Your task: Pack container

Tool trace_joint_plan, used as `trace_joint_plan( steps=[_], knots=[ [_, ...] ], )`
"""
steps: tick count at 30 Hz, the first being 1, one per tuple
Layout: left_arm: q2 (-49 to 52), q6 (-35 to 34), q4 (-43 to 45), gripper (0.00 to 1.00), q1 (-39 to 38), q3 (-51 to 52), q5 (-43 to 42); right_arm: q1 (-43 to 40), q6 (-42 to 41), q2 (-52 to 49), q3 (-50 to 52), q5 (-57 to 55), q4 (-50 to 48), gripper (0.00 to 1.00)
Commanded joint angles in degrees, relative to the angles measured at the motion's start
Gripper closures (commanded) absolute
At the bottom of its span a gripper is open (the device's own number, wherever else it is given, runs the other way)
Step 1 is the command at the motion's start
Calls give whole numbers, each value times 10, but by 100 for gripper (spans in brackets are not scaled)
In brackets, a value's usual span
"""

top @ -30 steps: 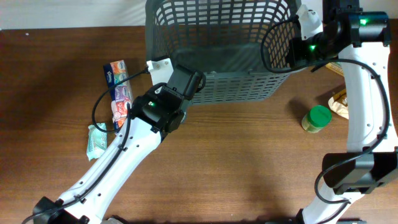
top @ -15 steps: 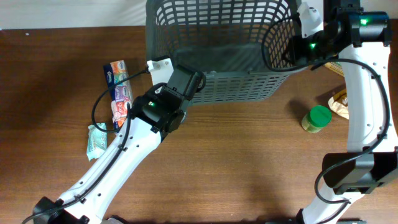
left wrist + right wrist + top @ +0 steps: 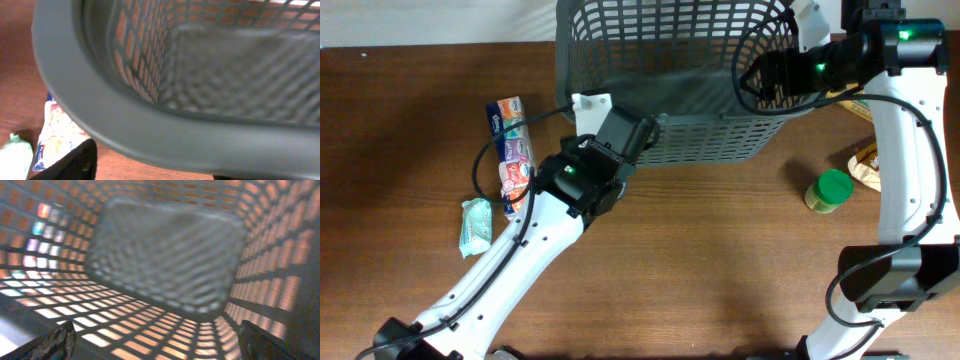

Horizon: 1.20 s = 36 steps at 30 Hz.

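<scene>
Finds the container (image 3: 710, 140) at the far middle of the table (image 3: 720, 260), running past the far edge of the overhead view. Dark grey plastic throughout: lattice walls of small rectangular slots, a solid base, and a thick smooth rim with rounded corners. Lets brown wood show through the slots in both wrist views.

Meets the left gripper (image 3: 642, 125) at the near left corner, right at the rim, with fingers set apart and nothing clamped between them. Takes the right gripper (image 3: 755, 78) inside, close to the right wall, with jaws spread wide and holding nothing.

Stands on a brown wood-grain top.

- **Left of it:** a colourful tissue pack (image 3: 510, 140), with a pale green packet (image 3: 475, 225) nearer.
- **Right of it, well apart:** a jar with a green lid (image 3: 830, 190) and, just beside that, a brown-gold wrapper (image 3: 868, 165) half hidden behind the right arm.

Beyond the far left edge, only a plain white strip (image 3: 420, 20); cannot tell whether wall or floor.
</scene>
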<state>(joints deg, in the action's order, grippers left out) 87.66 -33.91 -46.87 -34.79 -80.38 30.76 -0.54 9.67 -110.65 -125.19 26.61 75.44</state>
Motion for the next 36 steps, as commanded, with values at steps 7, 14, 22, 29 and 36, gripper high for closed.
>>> trace_joint_plan(
  steps=[7, 14, 22, 29, 36],
  knots=[
    [-56, 28, -21, 22, -7, -26, 19, -3, 10, 5, -141, 82, 37, 1],
    [-137, 27, -82, 0, -7, -26, 109, -79, -18, 19, -330, -86, 137, 1],
    [-208, 27, -99, 0, 21, -26, 184, -233, -110, 42, -363, -138, 183, 1],
    [-216, 27, -145, 1, 131, -26, 185, -318, -177, 35, -306, -143, 219, 1],
    [-216, 27, -158, 1, 226, -26, 132, -325, -181, 35, -194, -83, 219, 1]
  ],
)
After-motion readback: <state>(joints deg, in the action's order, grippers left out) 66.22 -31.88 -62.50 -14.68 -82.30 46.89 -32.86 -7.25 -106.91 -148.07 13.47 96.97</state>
